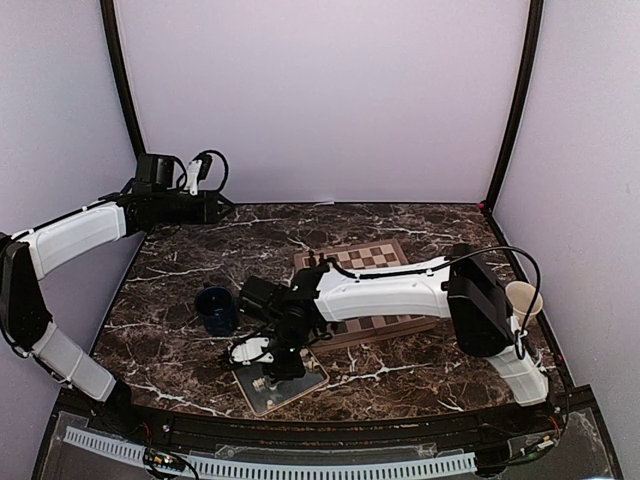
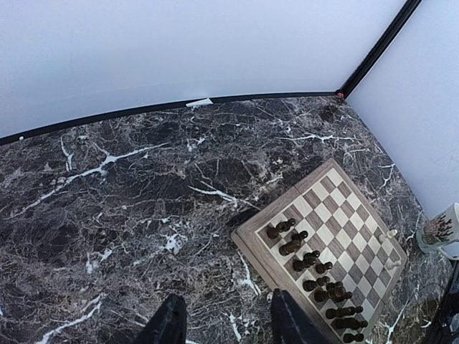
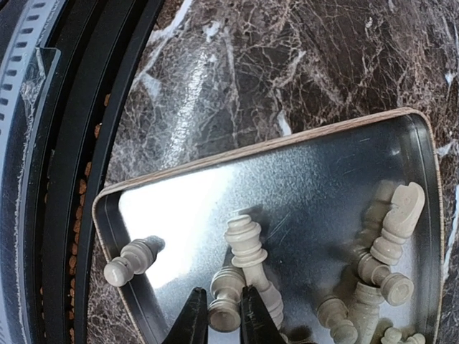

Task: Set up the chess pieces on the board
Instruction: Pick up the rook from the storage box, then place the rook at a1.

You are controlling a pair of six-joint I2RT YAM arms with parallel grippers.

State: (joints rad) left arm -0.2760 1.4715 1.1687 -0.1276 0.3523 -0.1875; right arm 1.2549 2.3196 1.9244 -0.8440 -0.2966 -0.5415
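Observation:
Several cream-white chess pieces lie in a grey metal tray (image 3: 315,179) near the table's front edge. My right gripper (image 3: 224,319) reaches down into the tray, its fingers pressed on both sides of a small cream piece (image 3: 226,301) lying on its side. A taller cream piece (image 3: 247,247) lies against it, and a knight (image 3: 401,215) rests at the right. The board (image 2: 351,215) carries dark pieces (image 2: 315,269) along its left side and two cream pieces (image 2: 389,234) at the opposite edge. My left gripper (image 2: 226,322) hangs open above bare marble, left of the board.
A dark blue cup (image 1: 216,310) stands left of the right arm's wrist. A paper cup (image 1: 523,300) stands at the table's right edge. The tray (image 1: 290,392) sits just in front of the board (image 1: 375,262). Purple walls enclose the table.

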